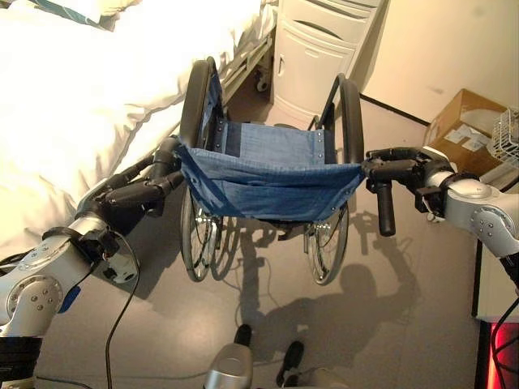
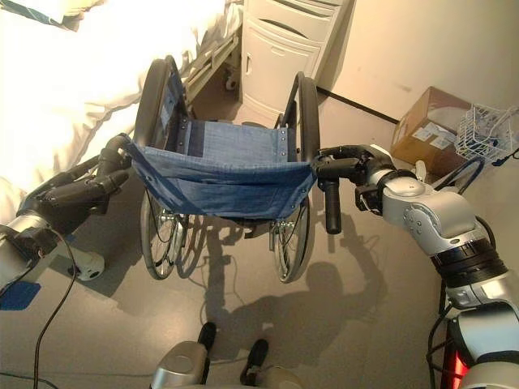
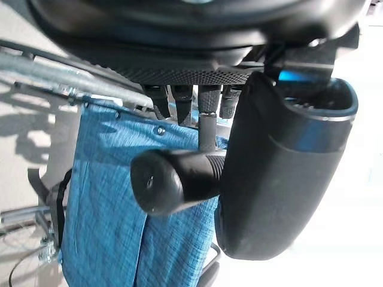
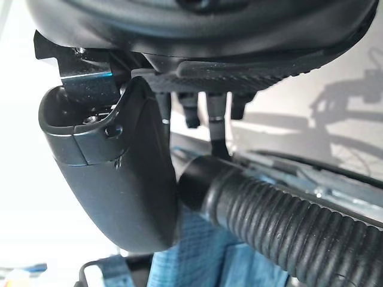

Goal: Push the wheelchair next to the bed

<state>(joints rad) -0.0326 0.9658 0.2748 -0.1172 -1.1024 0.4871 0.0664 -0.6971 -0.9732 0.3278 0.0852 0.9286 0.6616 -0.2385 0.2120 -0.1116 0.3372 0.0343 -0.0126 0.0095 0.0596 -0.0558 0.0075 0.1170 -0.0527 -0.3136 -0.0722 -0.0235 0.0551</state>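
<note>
Beside the bed (image 1: pixel 73 105), both hands are letting go of the blue-backed wheelchair's (image 1: pixel 268 174) handles.

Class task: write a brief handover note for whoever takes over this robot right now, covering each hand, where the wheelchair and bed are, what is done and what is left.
Left hand: opening at the wheelchair's left push handle.
Right hand: opening at the right push handle.
Wheelchair: upright on the floor, seat facing away from the robot, its left wheel close beside the bed. A white cabinet stands ahead.
Done: chair alongside the bed's edge.
Left: finish releasing the handles, then move the hands away.
</note>
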